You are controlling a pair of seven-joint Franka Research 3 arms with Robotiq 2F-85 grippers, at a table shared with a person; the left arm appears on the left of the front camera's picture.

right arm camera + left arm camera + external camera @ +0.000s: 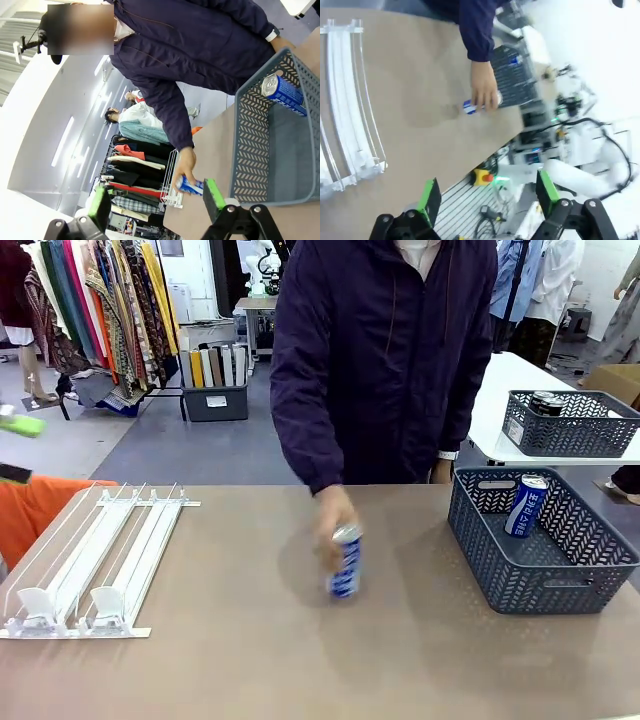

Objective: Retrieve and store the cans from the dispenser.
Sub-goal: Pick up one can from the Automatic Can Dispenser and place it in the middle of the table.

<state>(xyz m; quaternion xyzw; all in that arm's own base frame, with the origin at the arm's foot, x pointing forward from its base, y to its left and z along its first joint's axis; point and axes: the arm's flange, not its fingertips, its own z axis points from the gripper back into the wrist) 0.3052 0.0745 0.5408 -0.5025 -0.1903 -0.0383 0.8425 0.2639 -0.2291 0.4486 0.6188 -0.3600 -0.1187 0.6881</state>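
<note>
— What are the tools doing?

— My left tool has its jaws spread wide, nothing between the green pads, hanging high at the left end of the surface. My right tool is spread wide too, gripping nothing.

— And the cans?

— The person's hand grips a blue can upright mid-surface. Another blue can leans inside the grey basket on the right. The white rack lies on the left, no can in its lanes.
</note>
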